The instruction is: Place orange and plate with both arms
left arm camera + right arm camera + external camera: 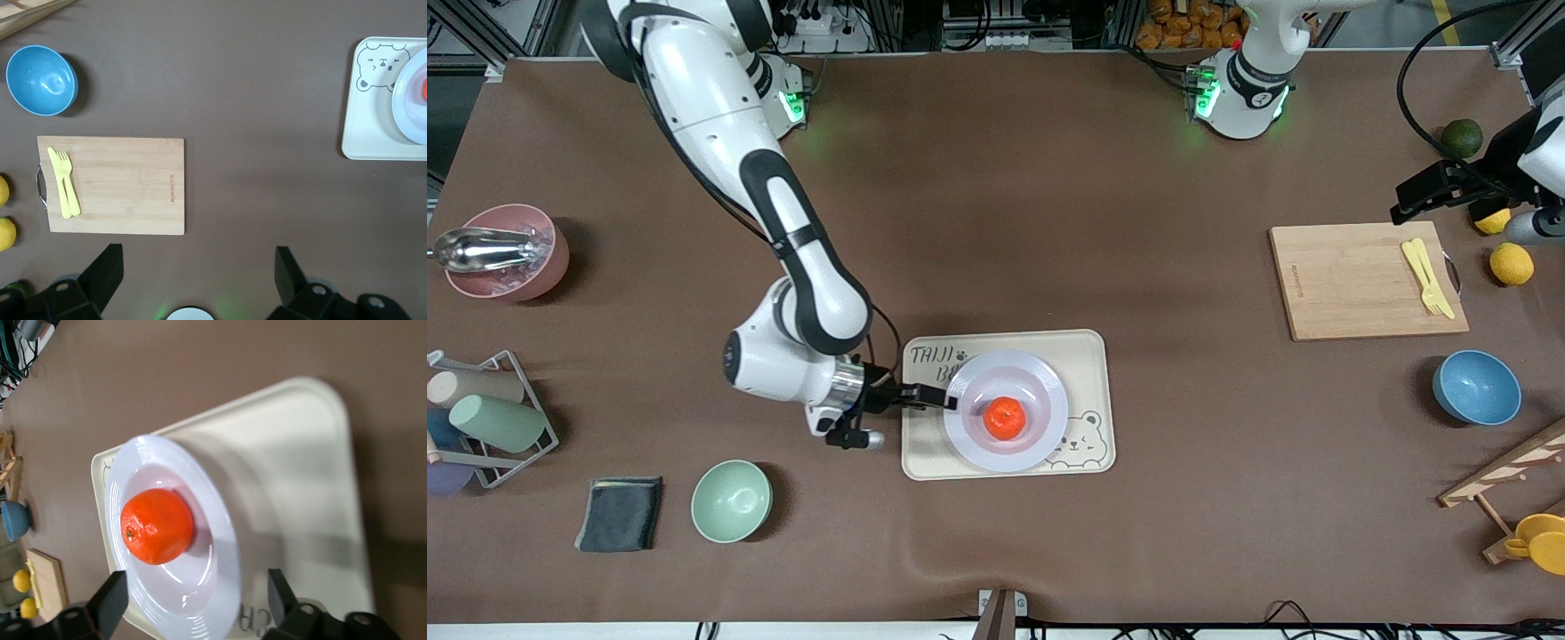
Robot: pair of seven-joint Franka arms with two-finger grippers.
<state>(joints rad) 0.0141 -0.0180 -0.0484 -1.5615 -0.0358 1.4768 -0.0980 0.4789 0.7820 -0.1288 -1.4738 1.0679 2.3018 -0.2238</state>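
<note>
Resting in the middle of the plate (1040,427), the orange (1005,418) sits nearer the table's centre than its front edge, plate and all on the bear tray (1094,356). The right gripper (943,399) lies low at the plate's rim on the side toward the right arm's end, its fingers spread to either side of the rim and released. The left gripper (199,275) waits up over the left arm's end, by the cutting board (1360,284), jaws wide apart and holding nothing.
</note>
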